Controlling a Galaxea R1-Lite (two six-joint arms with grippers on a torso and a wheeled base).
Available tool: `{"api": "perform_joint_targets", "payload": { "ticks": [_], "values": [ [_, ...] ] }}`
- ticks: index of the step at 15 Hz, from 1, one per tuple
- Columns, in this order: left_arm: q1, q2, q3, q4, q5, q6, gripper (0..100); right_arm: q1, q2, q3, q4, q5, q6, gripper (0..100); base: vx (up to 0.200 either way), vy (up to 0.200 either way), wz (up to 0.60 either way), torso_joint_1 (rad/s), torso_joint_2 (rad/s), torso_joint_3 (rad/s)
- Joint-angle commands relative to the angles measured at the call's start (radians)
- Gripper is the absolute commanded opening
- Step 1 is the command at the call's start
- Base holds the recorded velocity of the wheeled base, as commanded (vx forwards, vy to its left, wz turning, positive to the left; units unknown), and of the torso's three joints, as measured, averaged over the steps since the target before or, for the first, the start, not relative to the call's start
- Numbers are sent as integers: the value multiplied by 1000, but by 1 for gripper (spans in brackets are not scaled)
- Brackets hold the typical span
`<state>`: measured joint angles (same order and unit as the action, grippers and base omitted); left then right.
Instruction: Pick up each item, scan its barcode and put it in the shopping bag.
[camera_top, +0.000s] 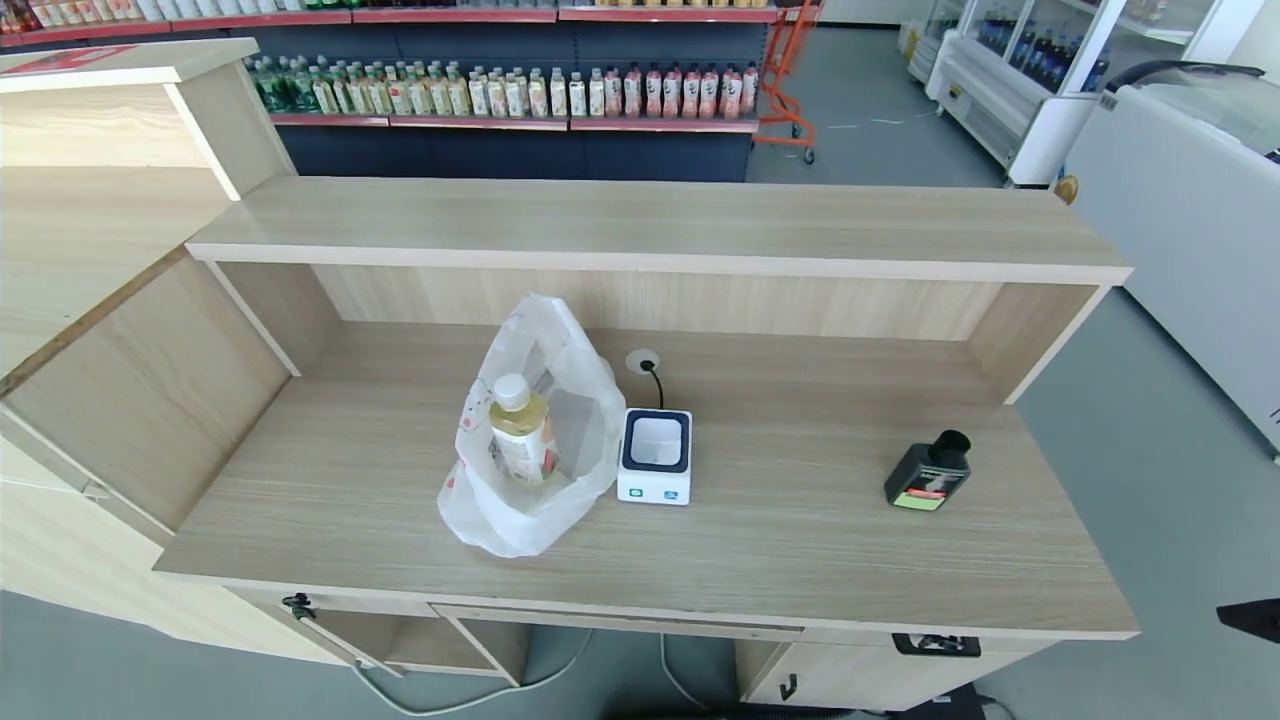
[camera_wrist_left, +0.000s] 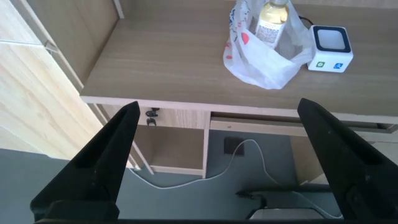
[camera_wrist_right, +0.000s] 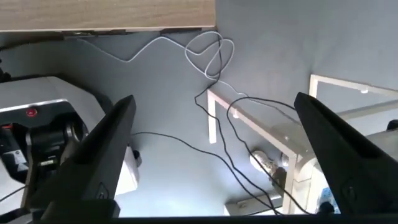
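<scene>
A light wood-grain worktop (camera_top: 800, 560) with a raised back ledge (camera_top: 650, 225) is pictured on the grey floor (camera_top: 880, 110) of a brightly lit shop. Bottled drinks (camera_top: 560, 92) are lined along red-edged shelves (camera_top: 480, 122) behind it. A glass-fronted cooler (camera_top: 1010, 70) and a white chest freezer (camera_top: 1190, 200) are set to the right, and an orange wheeled frame (camera_top: 790, 80) is parked at the shelves' end.

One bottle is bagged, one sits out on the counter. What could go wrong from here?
1. The shopping bag is limp and its mouth sags around the drink bottle; lowering a second item could snag the rim or tip that bottle.
2. The bag sits right beside the scanner, so a tug might drag it over the scan window.
3. The dark bottle is small; the open right gripper could knock it over.
</scene>
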<state>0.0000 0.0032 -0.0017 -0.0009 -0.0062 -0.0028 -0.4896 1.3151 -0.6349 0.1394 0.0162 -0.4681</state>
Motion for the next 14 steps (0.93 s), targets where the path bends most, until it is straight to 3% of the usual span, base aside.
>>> {"api": "perform_joint_targets", "payload": {
  "ticks": [1, 5, 9, 14],
  "values": [
    [0, -3, 0, -1, 0, -5, 100, 28, 104, -55, 0, 10, -46, 100, 0, -200, 0, 2, 7, -2],
    [0, -3, 0, -1, 0, -5, 100, 118, 250, -144, -15, 136, -75, 100, 0, 0, 0, 0, 0, 0],
    [0, -3, 0, -1, 0, -5, 100, 236, 426, -164, -193, 298, -146, 100, 0, 0, 0, 0, 0, 0],
    [0, -3, 0, -1, 0, -5, 100, 313, 579, -170, -386, 315, -287, 100, 0, 0, 0, 0, 0, 0]
  ]
}}
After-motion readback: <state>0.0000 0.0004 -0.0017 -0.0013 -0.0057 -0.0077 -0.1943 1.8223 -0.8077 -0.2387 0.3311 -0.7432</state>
